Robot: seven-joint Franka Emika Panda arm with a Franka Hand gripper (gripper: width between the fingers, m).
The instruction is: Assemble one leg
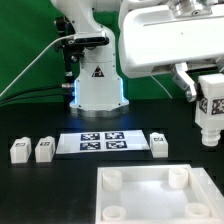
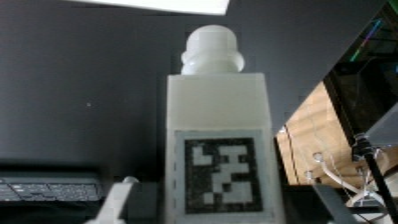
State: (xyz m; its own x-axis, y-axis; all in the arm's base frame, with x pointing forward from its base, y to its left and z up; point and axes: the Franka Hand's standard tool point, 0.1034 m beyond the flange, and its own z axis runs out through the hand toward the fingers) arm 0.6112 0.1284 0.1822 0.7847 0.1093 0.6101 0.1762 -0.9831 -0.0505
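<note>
My gripper [image 1: 211,108] is shut on a leg [image 1: 210,122], a small white post with a black-and-white tag, and holds it in the air at the exterior view's right, above the large white tray-like part [image 1: 150,200]. The tray-like part has round corner sockets; the leg hangs above and a little beyond its far right socket [image 1: 177,177]. In the wrist view the held leg [image 2: 219,130] fills the middle, its rounded peg end pointing away, its tag facing the camera. One finger [image 2: 121,200] shows on each side of it. Three more legs [image 1: 20,151] [image 1: 44,150] [image 1: 160,146] lie on the table.
The marker board [image 1: 101,142] lies flat between the loose legs, in front of the robot's white base [image 1: 97,85]. The table surface is black. A wooden edge and cables show in the wrist view [image 2: 320,130].
</note>
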